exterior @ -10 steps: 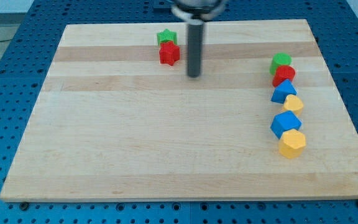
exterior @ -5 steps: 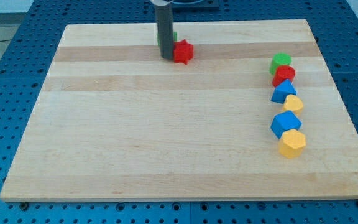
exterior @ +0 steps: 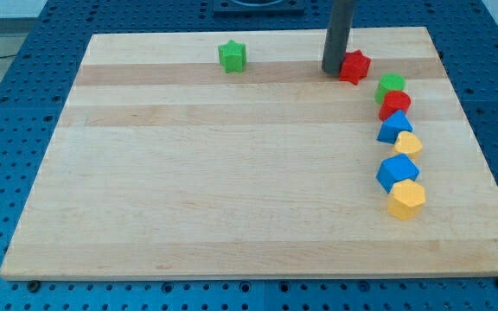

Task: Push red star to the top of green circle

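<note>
The red star (exterior: 355,66) lies near the view's top right of the wooden board, up and to the left of the green circle (exterior: 392,85), a small gap between them. My tip (exterior: 333,72) is down on the board, touching the red star's left side. The green circle heads a column of blocks at the view's right.
Below the green circle run a red circle (exterior: 395,105), a blue block (exterior: 394,127), a yellow block (exterior: 408,144), a second blue block (exterior: 397,171) and a yellow hexagon (exterior: 405,199). A green star (exterior: 232,56) sits at the top, left of centre. The board's top edge (exterior: 258,34) is close.
My tip went round to the red star's left and pushed it far to the right, from beside the green star to near the green circle. The green star stayed put.
</note>
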Action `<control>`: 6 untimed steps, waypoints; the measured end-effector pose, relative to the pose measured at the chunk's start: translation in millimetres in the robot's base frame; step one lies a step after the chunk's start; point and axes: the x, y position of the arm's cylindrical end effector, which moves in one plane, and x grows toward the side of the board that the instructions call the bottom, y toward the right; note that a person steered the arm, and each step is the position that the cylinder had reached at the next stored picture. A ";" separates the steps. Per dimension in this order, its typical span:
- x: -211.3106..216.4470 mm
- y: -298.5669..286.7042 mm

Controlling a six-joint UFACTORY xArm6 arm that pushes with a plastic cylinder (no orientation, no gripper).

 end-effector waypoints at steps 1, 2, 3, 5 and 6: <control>-3.6 20.4; -3.6 40.9; -3.6 46.3; 0.1 57.0; 0.1 56.8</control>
